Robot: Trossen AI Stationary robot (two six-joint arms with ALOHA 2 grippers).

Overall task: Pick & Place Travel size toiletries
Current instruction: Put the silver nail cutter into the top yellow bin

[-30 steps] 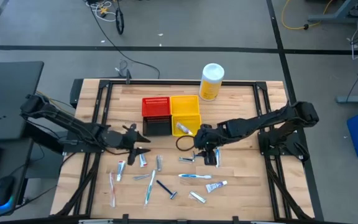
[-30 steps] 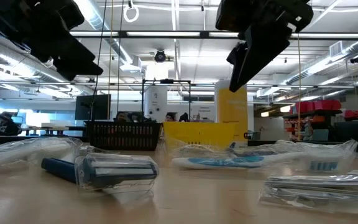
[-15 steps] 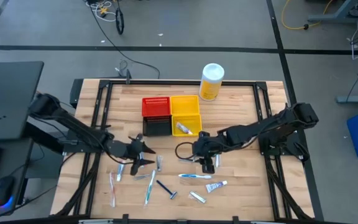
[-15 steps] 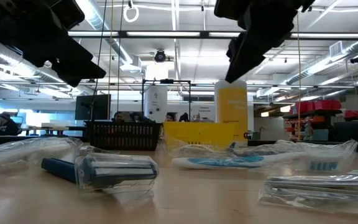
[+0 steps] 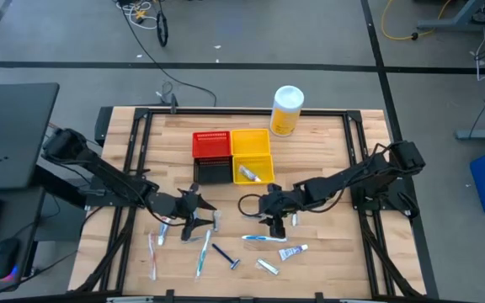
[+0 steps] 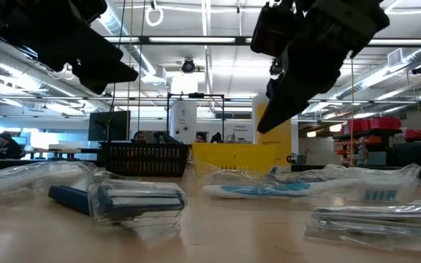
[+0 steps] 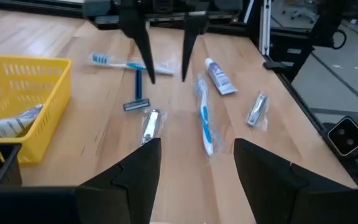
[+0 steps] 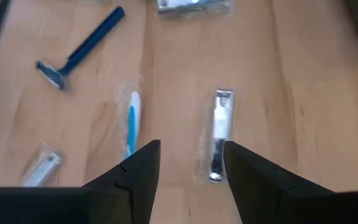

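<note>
The wooden table [image 5: 327, 151] carries four bins near its far edge: one yellow bin [image 5: 252, 155] holds one wrapped item, while the contents of the red bin [image 5: 211, 144] and the black bin [image 5: 212, 171] cannot be told. Since a second ago the right arm has been lowered toward the toiletries [image 5: 226, 240] scattered along the near edge, so a pick is probably prepared. The left gripper [image 5: 194, 215] is held wide above a wrapped tube [image 7: 149, 126]; the right gripper [image 5: 277, 218] is narrowed a little over a silver item [image 8: 219, 133], nothing yet held.

Wrapped toothbrushes [image 5: 263, 238], tubes [image 5: 292, 252] and a blue razor [image 5: 225, 256] lie flat, scattered.
</note>
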